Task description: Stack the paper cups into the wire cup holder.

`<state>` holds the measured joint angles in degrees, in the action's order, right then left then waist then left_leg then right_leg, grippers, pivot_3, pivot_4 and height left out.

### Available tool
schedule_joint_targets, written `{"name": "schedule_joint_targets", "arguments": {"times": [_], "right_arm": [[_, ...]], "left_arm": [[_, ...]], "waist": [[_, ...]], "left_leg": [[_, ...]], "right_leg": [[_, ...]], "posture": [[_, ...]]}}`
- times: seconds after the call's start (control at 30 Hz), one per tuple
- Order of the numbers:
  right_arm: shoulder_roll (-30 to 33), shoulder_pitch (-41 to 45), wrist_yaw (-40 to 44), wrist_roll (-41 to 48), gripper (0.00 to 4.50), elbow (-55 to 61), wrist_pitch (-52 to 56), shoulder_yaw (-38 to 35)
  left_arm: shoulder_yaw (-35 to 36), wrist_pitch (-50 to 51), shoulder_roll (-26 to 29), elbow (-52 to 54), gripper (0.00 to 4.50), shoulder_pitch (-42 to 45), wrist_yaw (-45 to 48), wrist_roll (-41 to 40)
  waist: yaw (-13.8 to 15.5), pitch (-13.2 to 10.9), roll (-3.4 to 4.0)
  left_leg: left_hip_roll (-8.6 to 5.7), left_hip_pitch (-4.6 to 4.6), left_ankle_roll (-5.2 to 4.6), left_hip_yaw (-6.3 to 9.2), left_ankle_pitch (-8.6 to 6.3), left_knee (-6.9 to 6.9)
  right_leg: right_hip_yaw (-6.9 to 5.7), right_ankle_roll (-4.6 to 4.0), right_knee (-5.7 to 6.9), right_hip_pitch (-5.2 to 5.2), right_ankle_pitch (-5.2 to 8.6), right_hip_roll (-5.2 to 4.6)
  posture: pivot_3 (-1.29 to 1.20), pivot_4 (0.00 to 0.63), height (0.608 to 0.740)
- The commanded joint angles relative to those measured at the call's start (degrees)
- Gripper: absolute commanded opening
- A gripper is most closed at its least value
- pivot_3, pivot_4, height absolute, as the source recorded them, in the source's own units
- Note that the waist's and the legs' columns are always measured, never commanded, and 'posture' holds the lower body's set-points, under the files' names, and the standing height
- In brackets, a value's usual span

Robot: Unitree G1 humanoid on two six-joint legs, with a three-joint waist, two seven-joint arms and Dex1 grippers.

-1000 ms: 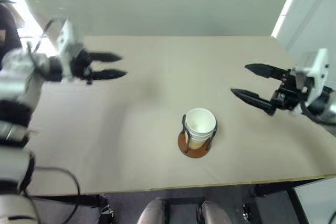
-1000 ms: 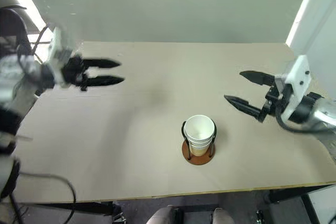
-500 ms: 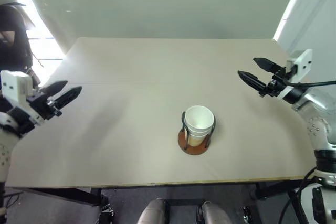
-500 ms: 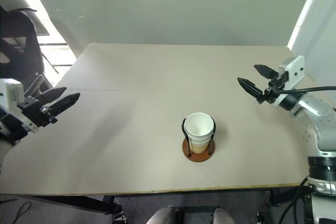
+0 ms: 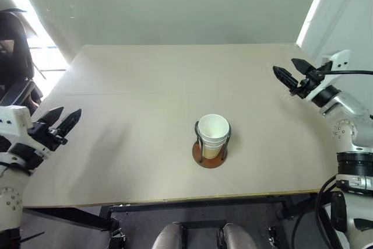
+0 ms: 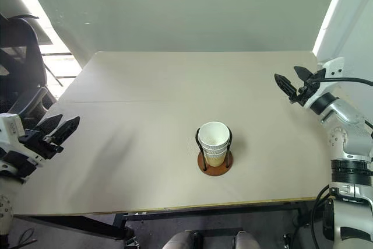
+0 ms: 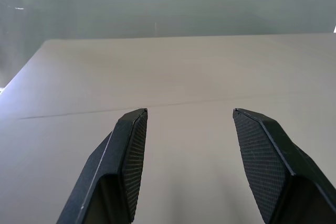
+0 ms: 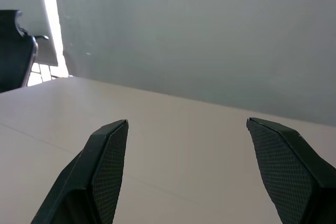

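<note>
The paper cups (image 5: 213, 134) sit nested in one stack, tan-yellow outside with white rims, inside the wire cup holder (image 5: 208, 157), whose reddish-brown disc base stands near the table's front middle. Its dark wire loops rise on either side of the stack. My left gripper (image 5: 65, 120) hangs open and empty at the table's left edge, far from the holder. My right gripper (image 5: 291, 72) is open and empty over the table's far right side. In each wrist view the two black fingers (image 7: 128, 145) (image 8: 107, 166) stand wide apart with bare tabletop between them.
The beige table (image 5: 145, 91) has a faint seam running across it. A black chair (image 6: 23, 56) stands off its left side. A pale wall rises behind the table, and a white panel (image 5: 349, 10) stands at the right.
My left arm swung from above the table's left part down and out to its left edge. My right gripper moved farther back and to the right. The camera view shifted slightly.
</note>
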<state>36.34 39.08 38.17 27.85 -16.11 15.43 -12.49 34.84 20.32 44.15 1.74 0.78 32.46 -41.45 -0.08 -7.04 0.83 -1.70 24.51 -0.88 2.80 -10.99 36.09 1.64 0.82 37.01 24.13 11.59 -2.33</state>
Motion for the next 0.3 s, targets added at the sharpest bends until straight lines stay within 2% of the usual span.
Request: {"name": "schedule_joint_targets", "arguments": {"times": [0.03,0.3], "right_arm": [[0.0,2.4,-0.7,-1.2,3.72,-0.1,-2.2,-1.6],[-0.1,3.5,0.0,-2.2,3.72,-2.1,-2.6,-1.7]], "left_arm": [[1.0,1.0,0.0,1.9,2.76,0.7,0.0,0.2],[1.9,3.0,0.0,2.7,2.76,-0.3,0.8,0.3]], "waist": [[0.0,0.0,0.0],[0.0,0.0,0.0]], "left_leg": [[0.0,0.02,0.01,-0.01,0.0,0.0],[0.01,0.15,0.06,0.01,-0.17,0.0]], "right_leg": [[0.0,0.0,-0.02,0.02,0.0,0.0],[-0.04,0.05,-0.09,0.11,0.03,0.0]], "posture": [[0.0,0.15,0.74],[0.0,0.15,0.74]]}}
